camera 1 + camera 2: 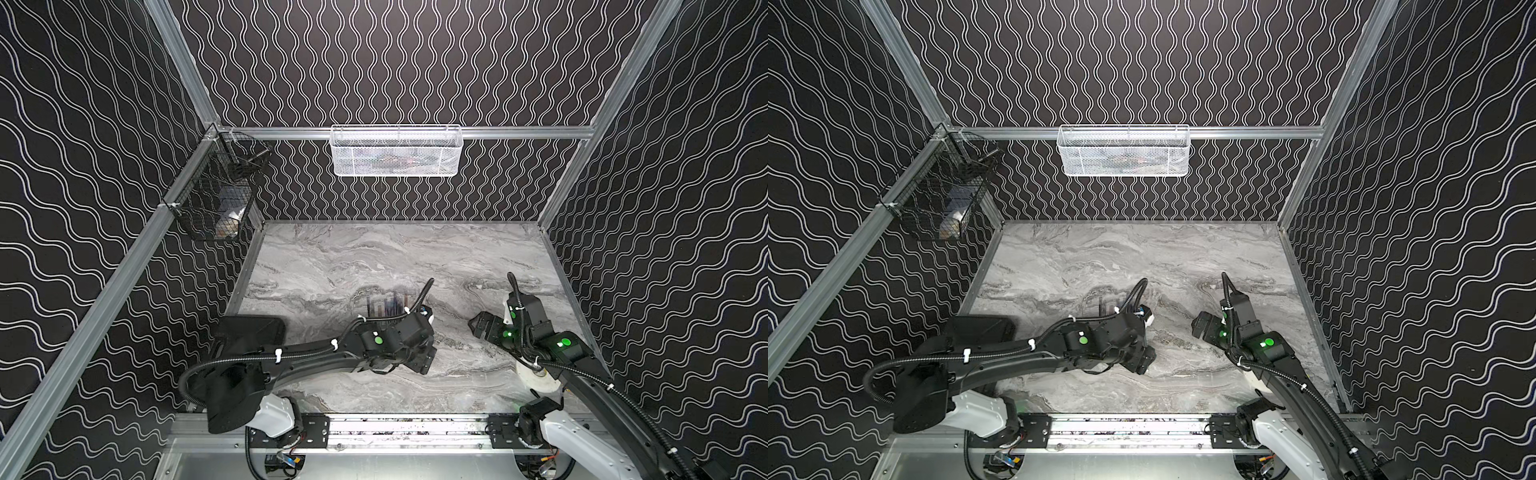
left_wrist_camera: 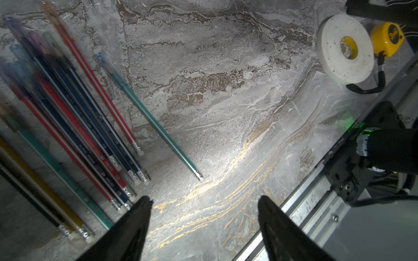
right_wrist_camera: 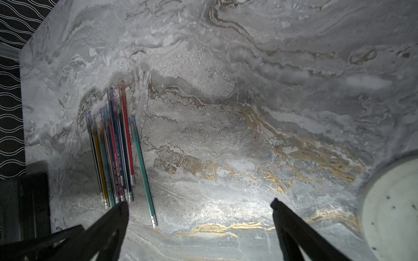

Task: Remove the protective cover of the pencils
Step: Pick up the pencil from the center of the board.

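Observation:
The pencils (image 2: 74, 126) lie side by side in a bundle on the marble table, blue, red, green, yellow and black, with small silvery ends. One green pencil (image 2: 149, 117) lies apart beside them. Hazy translucent caps sit over the pointed ends, as on the green pencil's cap (image 3: 132, 119). In a top view the left arm hides most of the pencils (image 1: 386, 301). My left gripper (image 2: 203, 201) hangs open next to the silvery ends, nothing between its fingers. My right gripper (image 3: 199, 203) is open and empty, off to the side of the bundle (image 3: 113, 146).
A white tape roll (image 2: 345, 48) and a yellow tape measure (image 2: 386, 38) lie near the right arm's base. A black box (image 1: 249, 332) sits at the table's left. A white mesh basket (image 1: 395, 151) and a black wire basket (image 1: 216, 195) hang on the walls.

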